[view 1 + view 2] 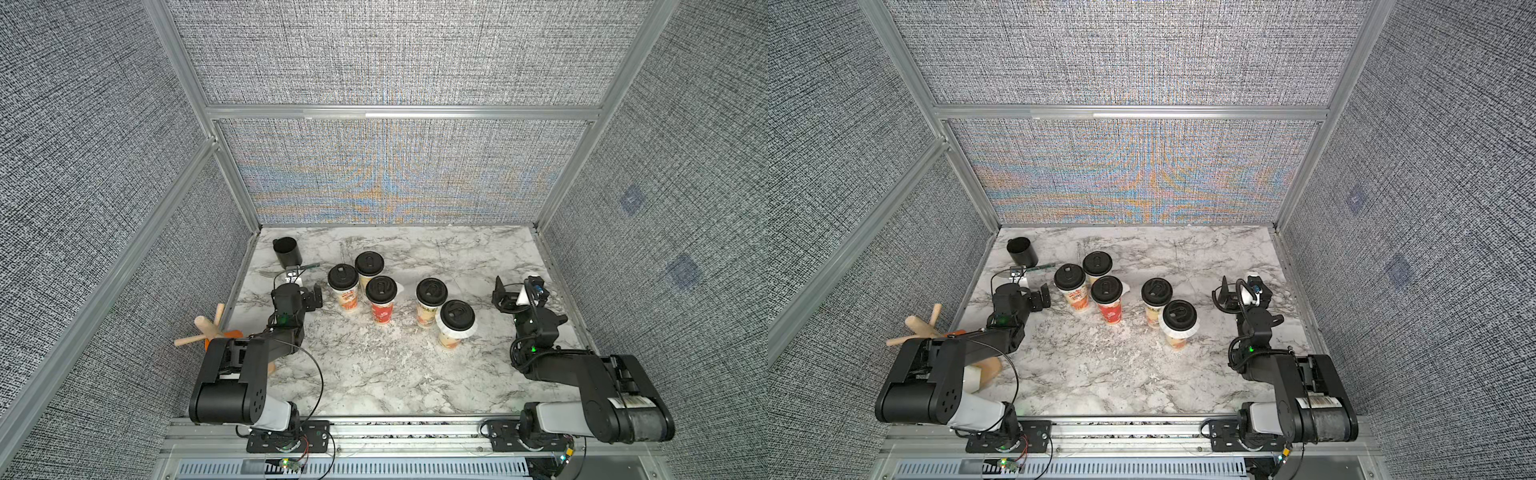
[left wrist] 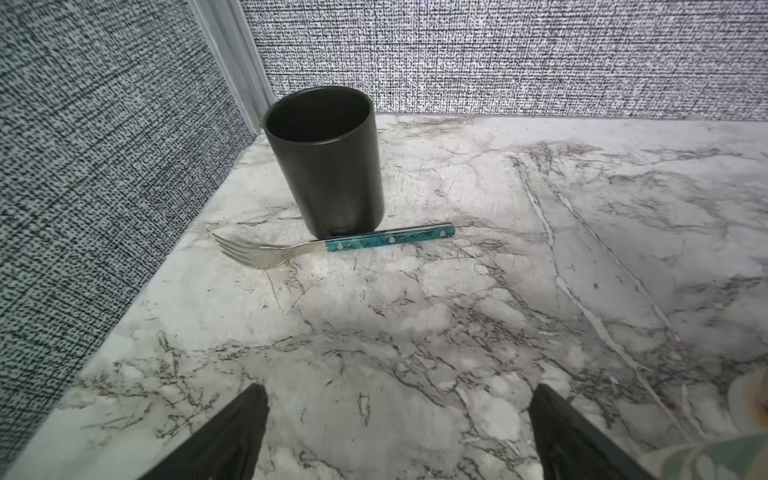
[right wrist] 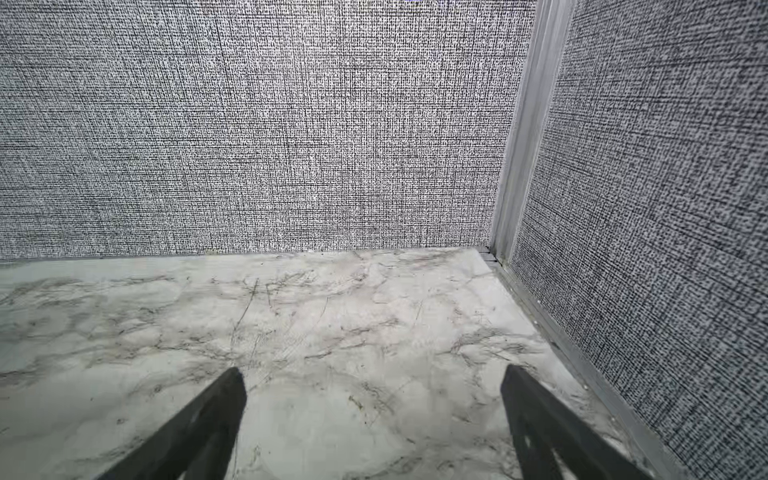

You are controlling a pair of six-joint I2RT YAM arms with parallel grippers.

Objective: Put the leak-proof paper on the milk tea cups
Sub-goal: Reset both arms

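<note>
While both arms hang low over the marble surface [image 1: 374, 374], neither holds anything. The left fingers [image 2: 232, 432] are spread wide apart and point at the black cup [image 2: 328, 166], which stands upright in the far left corner. They stop short of it, with bare surface between. A fork [image 2: 270, 251] with a teal handle lies flat right against the black cup's base, on the side facing the arm.

The five milk tea cups [image 1: 382, 309] stand upright to the right of the black cup and somewhat nearer the arms, each capped with a black lid [image 1: 369, 262]. Three huddle close together just past the fork's handle, and two more stand farther from the black cup, side by side. On the cup farthest from the black cup, the leak-proof paper [image 1: 459, 331] shows in both top views as a crinkled whitish frill sticking out all round beneath the lid. A whitish edge [image 1: 400, 286] also pokes out beside the lid of one cup in the huddle. On the other cups I cannot make out any paper.

The right fingers [image 3: 199, 424] are apart too and empty. They are well away from the black cup, beyond the whole group of cups, facing the far right corner. A wooden peg stand [image 1: 208, 328] sits by the left wall, nearer the arms than the black cup.
</note>
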